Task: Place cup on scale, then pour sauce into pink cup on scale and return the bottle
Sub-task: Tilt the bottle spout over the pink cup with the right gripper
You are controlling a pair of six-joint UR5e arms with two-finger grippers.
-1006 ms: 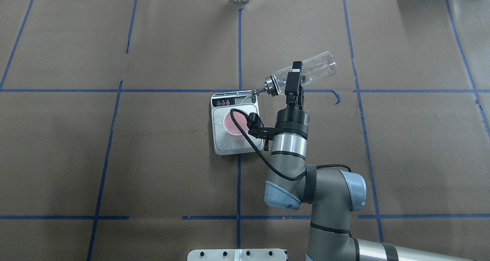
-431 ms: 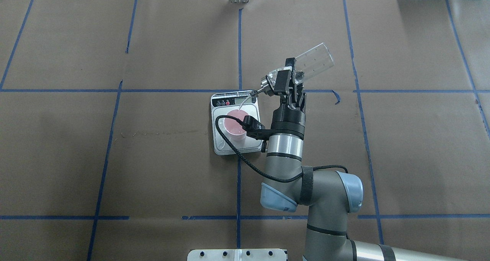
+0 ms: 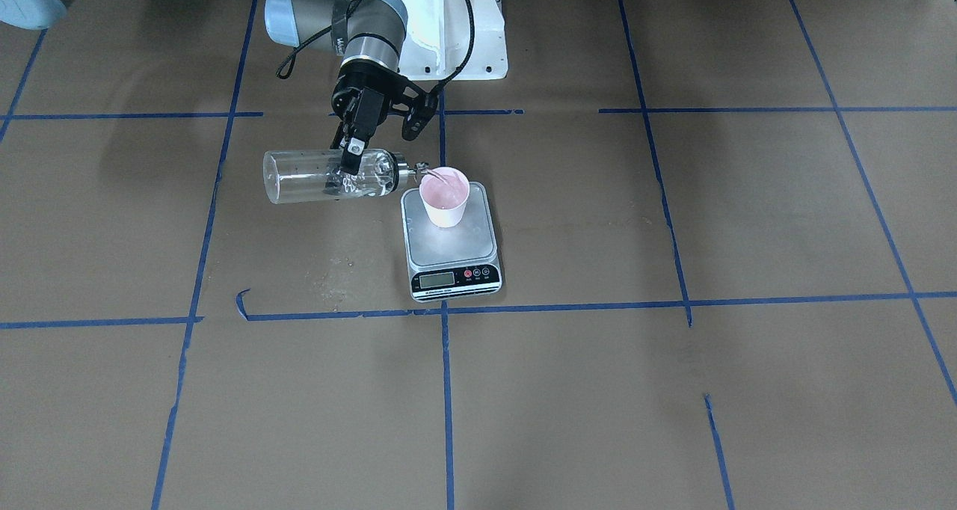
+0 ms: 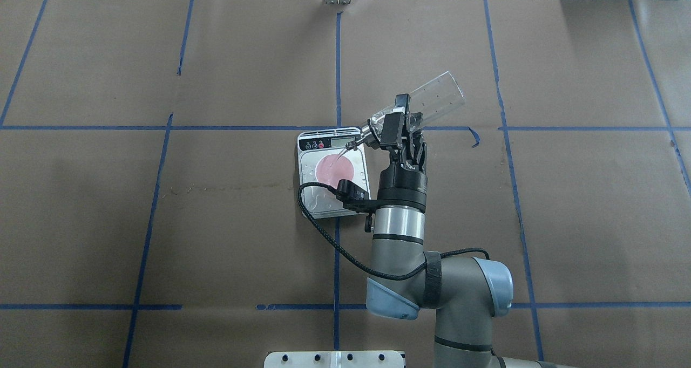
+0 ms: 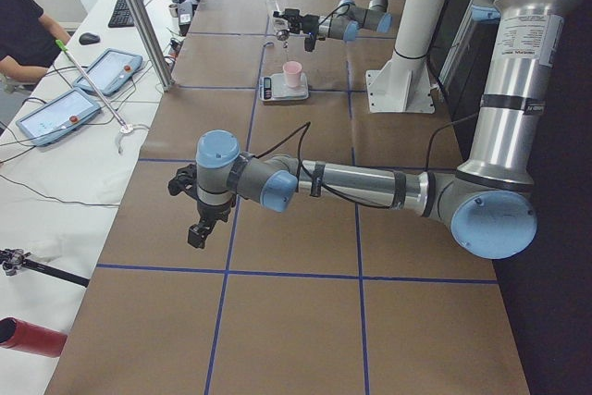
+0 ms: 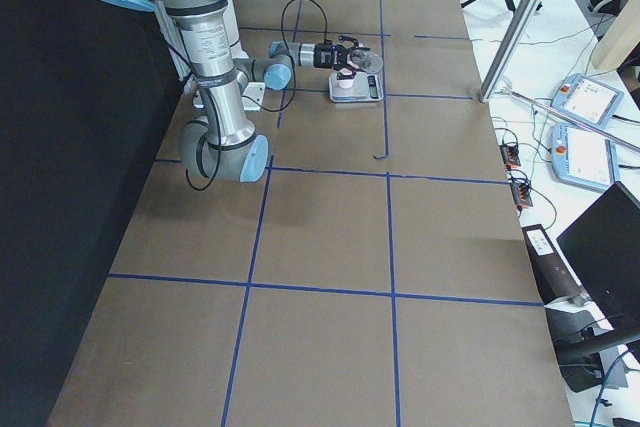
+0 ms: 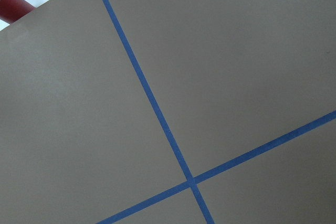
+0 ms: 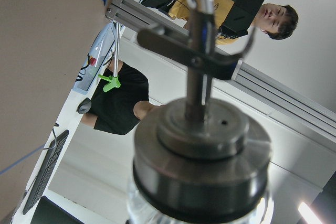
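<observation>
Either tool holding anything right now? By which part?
Right tool clamps the glass bottle around its body, near the neck end. Left tool: nothing.

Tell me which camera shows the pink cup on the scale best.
Exterior front-facing: the cup stands unobstructed on the scale, wall and rim both visible, the bottle tipped at its rim. Overhead shows only its pink opening. Both side views show it tiny; the wrist views miss it.
</observation>
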